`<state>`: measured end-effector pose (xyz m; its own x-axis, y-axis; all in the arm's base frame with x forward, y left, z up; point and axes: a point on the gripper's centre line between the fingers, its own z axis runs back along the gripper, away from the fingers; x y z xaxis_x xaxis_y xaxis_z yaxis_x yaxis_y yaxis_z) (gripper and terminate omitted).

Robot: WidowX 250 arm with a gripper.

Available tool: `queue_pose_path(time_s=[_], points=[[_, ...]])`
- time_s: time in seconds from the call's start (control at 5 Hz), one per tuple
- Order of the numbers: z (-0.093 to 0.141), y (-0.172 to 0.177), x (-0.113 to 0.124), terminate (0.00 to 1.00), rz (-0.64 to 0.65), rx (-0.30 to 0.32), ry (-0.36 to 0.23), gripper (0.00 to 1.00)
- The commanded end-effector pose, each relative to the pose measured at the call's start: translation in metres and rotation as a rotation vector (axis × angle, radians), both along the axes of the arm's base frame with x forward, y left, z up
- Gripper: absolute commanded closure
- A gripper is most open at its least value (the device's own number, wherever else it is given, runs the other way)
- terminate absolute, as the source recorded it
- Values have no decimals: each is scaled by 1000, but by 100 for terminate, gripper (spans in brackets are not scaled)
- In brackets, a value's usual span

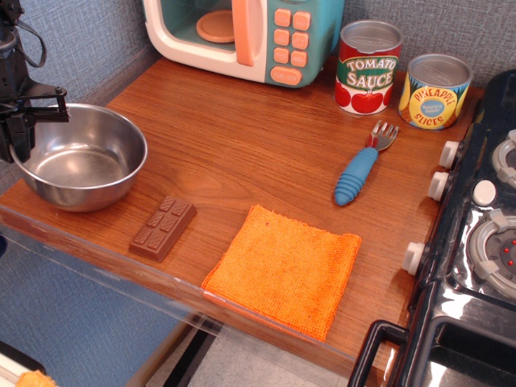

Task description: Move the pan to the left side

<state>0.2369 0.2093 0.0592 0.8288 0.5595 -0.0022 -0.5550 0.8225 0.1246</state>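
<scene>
Pan [79, 156] far left — chocolate bar [163, 228] just right, nearer.

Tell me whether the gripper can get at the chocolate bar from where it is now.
Probably yes. The chocolate bar lies flat and uncovered near the counter's front edge, nothing on top. The gripper sits at the pan rim, so it would have to clear the pan first.
</scene>
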Motion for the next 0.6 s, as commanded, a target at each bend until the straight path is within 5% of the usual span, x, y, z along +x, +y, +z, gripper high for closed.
queue_pose_path(time_s=[0.0, 0.2, 0.4], points=[[24, -8, -3, 0, 48, -27, -136, 0], [58, -27, 15, 0, -53, -4, -247, 0], [93, -58, 31, 0, -304, -7, -347, 0]])
